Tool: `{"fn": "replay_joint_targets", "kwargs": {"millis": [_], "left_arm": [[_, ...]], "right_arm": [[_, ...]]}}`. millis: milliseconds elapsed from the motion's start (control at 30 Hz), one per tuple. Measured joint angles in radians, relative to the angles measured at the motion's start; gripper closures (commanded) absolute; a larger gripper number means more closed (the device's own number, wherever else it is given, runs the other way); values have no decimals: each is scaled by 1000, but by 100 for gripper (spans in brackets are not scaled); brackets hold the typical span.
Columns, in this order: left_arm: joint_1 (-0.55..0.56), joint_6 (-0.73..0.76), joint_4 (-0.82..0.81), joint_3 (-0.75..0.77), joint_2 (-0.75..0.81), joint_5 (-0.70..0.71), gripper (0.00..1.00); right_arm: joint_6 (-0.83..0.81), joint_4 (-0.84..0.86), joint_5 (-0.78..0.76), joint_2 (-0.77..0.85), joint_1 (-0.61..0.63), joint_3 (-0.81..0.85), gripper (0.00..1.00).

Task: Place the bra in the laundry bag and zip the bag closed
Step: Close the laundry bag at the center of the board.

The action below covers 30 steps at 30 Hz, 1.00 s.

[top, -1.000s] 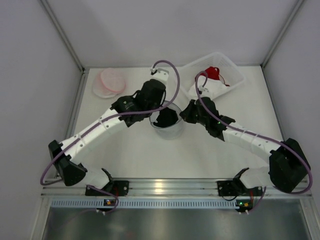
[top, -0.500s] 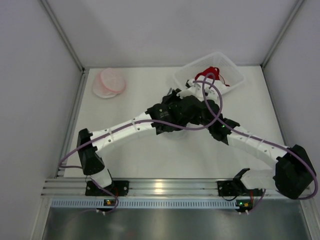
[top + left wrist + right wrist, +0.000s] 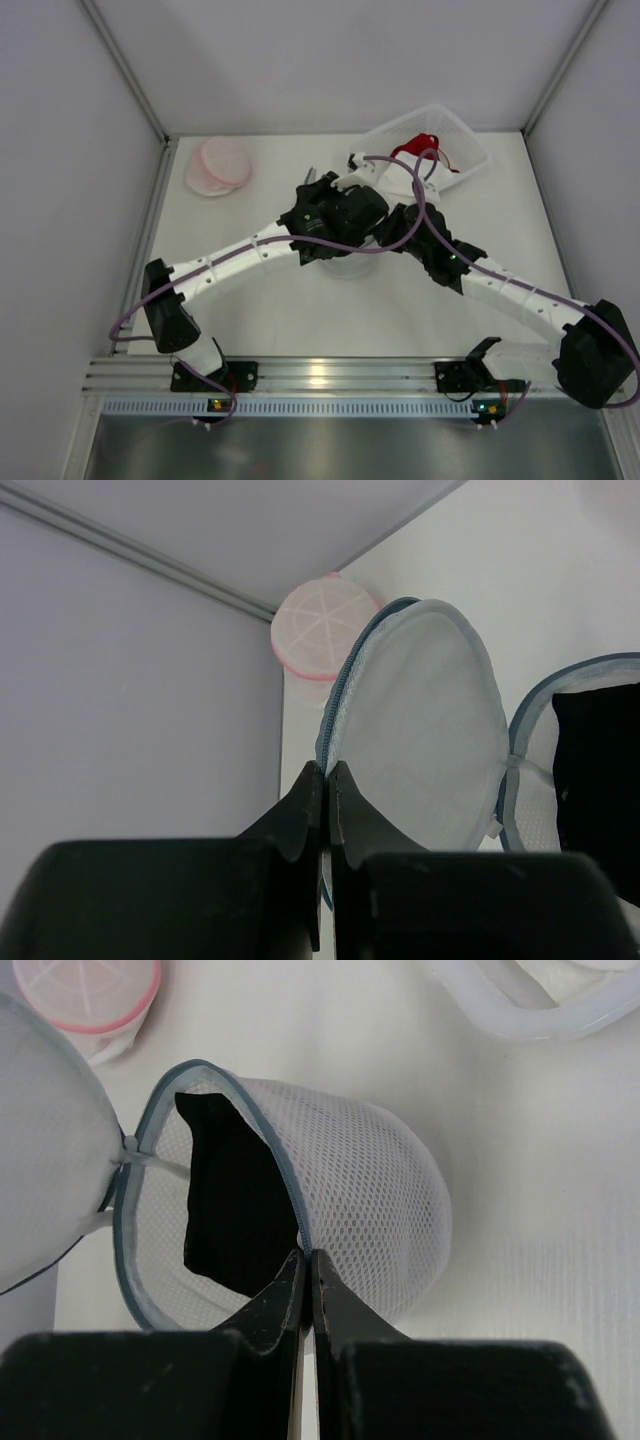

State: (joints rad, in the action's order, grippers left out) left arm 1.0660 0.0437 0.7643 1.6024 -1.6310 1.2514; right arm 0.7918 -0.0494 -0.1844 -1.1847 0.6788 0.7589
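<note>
White mesh laundry bag with grey-blue zip trim (image 3: 370,1190) was seen standing upright at the middle of the pale bench (image 3: 260,320), mouth open, with both arms crowded over it. Its round mesh lid flap (image 3: 430,710) was held swung away from the mouth, joined to the body only at a narrow hinge. The black bra (image 3: 225,1210) was lodged inside the bag, its edge close to the rim. The left fingers (image 3: 326,780) were pressed fully together on the trimmed edge of the lid. The right fingers (image 3: 306,1265) were likewise pinched tight on the rim of the bag's mouth. No zip pull could be made out.

Trouble was judged likeliest from the thin pinches. Either trim could be slipped free if the lid were swung over too briskly, and the light bag could be dragged or tipped. Bra fabric near the rim could be caught in the teeth. The two wrists, so close, could be knocked together.
</note>
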Motion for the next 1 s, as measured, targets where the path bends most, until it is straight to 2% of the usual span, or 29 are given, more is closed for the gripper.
{"fn": "replay_joint_targets", "kwargs": {"millis": [267,300,367,500,567,867,933,1000], "left_arm": [[0,-64,0,-13,-5,-84,100],[0,-72,0,-13,-9,-100,96],[1,-81,0,-13,-17,-144,81],[11,-112,1,-13,-29,-258,66],[22,-130,2,-8,-33,-325,54],[46,-230,3,40,-40,-503,21],[34,-264,7,40,-15,-543,2],[3,-308,-5,21,41,-600,2]], "right_arm": [[14,2,23,-10,0,0,100],[16,5,26,-14,0,0,100],[21,10,33,-26,0,0,100],[25,24,39,-42,0,-8,100],[29,27,39,-43,-1,-14,100],[55,108,74,-45,-48,-130,100],[48,107,74,-39,-53,-140,100],[40,108,74,-22,-53,-143,100]]}}
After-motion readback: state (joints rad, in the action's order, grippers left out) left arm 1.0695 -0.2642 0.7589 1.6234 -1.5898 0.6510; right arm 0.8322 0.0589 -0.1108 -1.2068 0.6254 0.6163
